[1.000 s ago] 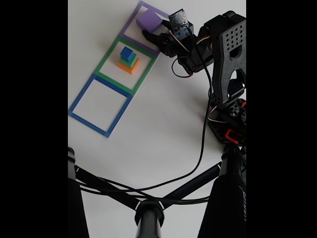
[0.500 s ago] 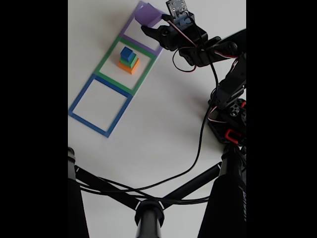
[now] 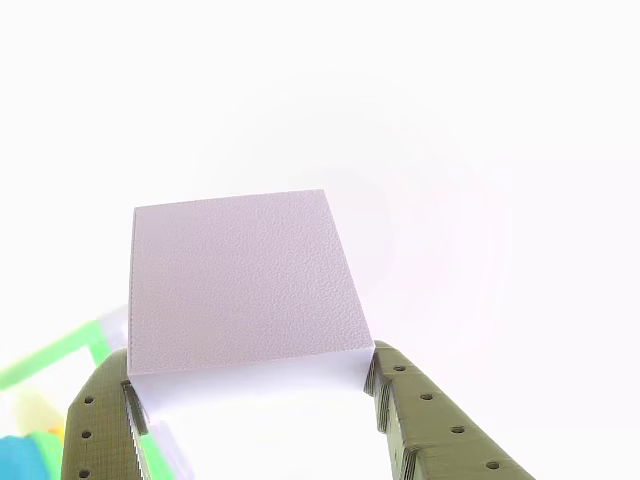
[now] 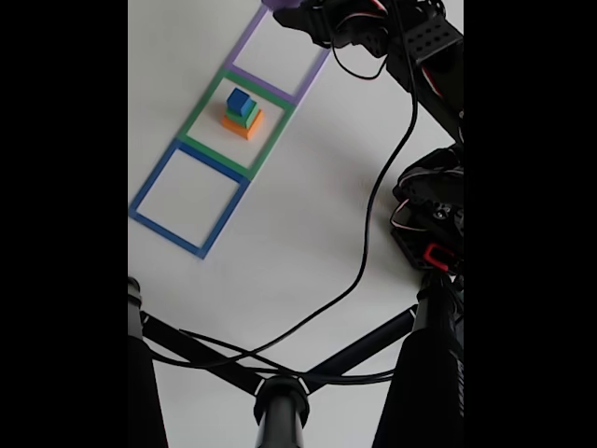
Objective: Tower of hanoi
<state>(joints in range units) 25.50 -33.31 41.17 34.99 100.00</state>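
Note:
In the other view, a flat purple slab (image 3: pixel 240 285) hangs above the white table, and my gripper (image 3: pixel 250 362) is shut on its near edge between two olive fingers (image 3: pixel 420 420). The fixed view shows only a sliver of the purple slab (image 4: pixel 280 4) at the top edge, with my gripper (image 4: pixel 297 9) there over the far end of the purple outline (image 4: pixel 244 45). The rest of the tower of hanoi stands inside the green outline (image 4: pixel 198 117): a small blue cube (image 4: pixel 240 99) on a green block (image 4: pixel 246 114) on an orange block (image 4: pixel 241 126).
A blue outline (image 4: pixel 149 191) lies nearest the camera with nothing in it. My arm's base (image 4: pixel 431 224) stands at the right, and a black cable (image 4: pixel 368 261) trails from it across the table. Black stand legs (image 4: pixel 280 392) cross the bottom of the fixed view.
My arm has stretched towards the top of the fixed view, carrying the purple slab from inside the purple outline to its far end. The stack has not moved.

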